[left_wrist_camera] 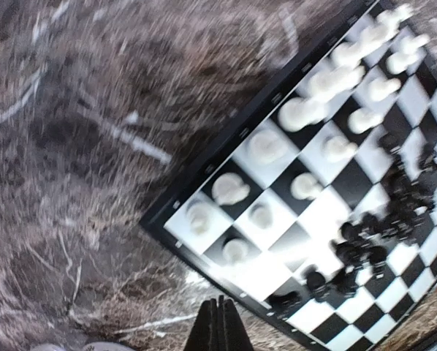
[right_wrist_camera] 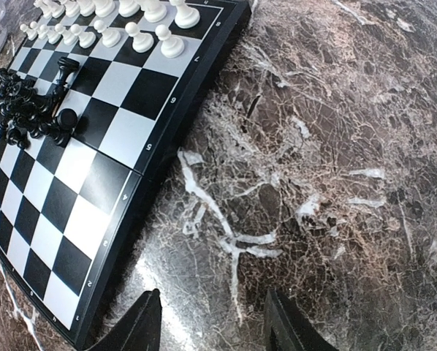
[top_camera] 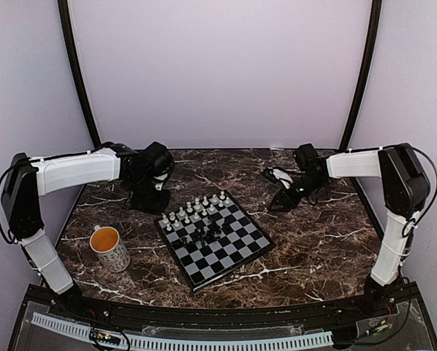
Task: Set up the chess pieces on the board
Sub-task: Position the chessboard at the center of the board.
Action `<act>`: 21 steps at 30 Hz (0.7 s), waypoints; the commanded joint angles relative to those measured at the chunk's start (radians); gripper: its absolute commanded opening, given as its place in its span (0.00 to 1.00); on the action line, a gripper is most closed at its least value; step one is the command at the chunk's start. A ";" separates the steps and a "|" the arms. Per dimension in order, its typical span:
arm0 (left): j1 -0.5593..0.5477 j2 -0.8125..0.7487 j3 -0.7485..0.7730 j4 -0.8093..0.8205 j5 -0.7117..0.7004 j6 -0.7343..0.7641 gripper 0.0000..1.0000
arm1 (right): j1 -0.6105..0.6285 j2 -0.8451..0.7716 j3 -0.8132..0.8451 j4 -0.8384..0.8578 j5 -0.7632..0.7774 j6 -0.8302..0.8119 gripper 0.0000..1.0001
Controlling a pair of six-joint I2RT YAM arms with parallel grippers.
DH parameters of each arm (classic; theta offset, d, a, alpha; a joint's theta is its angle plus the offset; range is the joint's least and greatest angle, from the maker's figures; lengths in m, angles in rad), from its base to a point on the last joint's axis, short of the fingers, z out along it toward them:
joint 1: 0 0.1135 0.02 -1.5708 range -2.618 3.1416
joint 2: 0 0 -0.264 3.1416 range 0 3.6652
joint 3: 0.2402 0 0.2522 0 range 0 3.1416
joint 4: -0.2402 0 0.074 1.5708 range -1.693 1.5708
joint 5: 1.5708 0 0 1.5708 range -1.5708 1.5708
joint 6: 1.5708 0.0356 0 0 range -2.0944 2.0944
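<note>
The board point(top_camera: 229, 257) lies angled at the table's middle. White chess pieces point(top_camera: 196, 208) stand in two rows along its far-left edge, and black chess pieces point(top_camera: 208, 232) crowd together near its centre. My left gripper point(top_camera: 150, 197) hangs over the marble behind the board's left corner. The left wrist view shows my left gripper point(left_wrist_camera: 220, 306) shut and empty just off the board's rim point(left_wrist_camera: 204, 168), with the white pieces point(left_wrist_camera: 304, 111) and black pieces point(left_wrist_camera: 383, 227) blurred. My right gripper point(top_camera: 281, 203) hovers right of the board. It point(right_wrist_camera: 211, 296) stands open over bare marble, beside the board point(right_wrist_camera: 94, 186).
A patterned mug point(top_camera: 110, 248) with an orange inside stands on the marble left of the board. The dark veined tabletop point(top_camera: 313, 241) stretches right of the board. Pale walls close the back and both sides.
</note>
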 commanded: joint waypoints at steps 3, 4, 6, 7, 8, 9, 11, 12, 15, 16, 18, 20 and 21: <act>0.005 -0.117 -0.203 -0.039 -0.089 -0.131 0.00 | -0.003 -0.040 -0.014 0.044 -0.030 -0.011 0.48; 0.005 -0.119 -0.237 -0.031 -0.091 -0.139 0.00 | -0.003 -0.038 -0.016 0.045 -0.029 -0.011 0.47; 0.003 -0.120 -0.278 0.013 -0.085 -0.144 0.00 | -0.002 -0.037 -0.021 0.046 -0.033 -0.014 0.47; 0.003 -0.115 -0.289 0.026 -0.082 -0.142 0.00 | -0.001 -0.037 -0.023 0.046 -0.035 -0.015 0.47; 0.003 -0.113 -0.307 0.060 -0.074 -0.141 0.00 | -0.001 -0.037 -0.025 0.046 -0.037 -0.017 0.46; 0.003 -0.107 -0.317 0.078 -0.070 -0.138 0.00 | -0.002 -0.037 -0.027 0.047 -0.038 -0.018 0.46; 0.004 -0.094 -0.341 0.131 -0.060 -0.132 0.00 | -0.002 -0.032 -0.030 0.047 -0.037 -0.020 0.46; 0.004 -0.088 -0.346 0.164 -0.054 -0.129 0.00 | -0.003 -0.029 -0.030 0.047 -0.037 -0.020 0.46; 0.004 -0.055 -0.355 0.207 -0.047 -0.124 0.00 | -0.001 -0.017 -0.030 0.042 -0.042 -0.020 0.45; 0.004 -0.047 -0.358 0.226 -0.044 -0.124 0.00 | -0.002 -0.016 -0.030 0.040 -0.041 -0.020 0.45; 0.003 -0.039 -0.363 0.252 -0.036 -0.121 0.00 | -0.001 -0.013 -0.030 0.037 -0.042 -0.024 0.45; 0.004 -0.034 -0.369 0.278 -0.028 -0.115 0.00 | -0.003 -0.014 -0.032 0.036 -0.042 -0.030 0.45; 0.004 -0.032 -0.370 0.285 -0.027 -0.110 0.00 | -0.004 -0.013 -0.032 0.036 -0.039 -0.032 0.45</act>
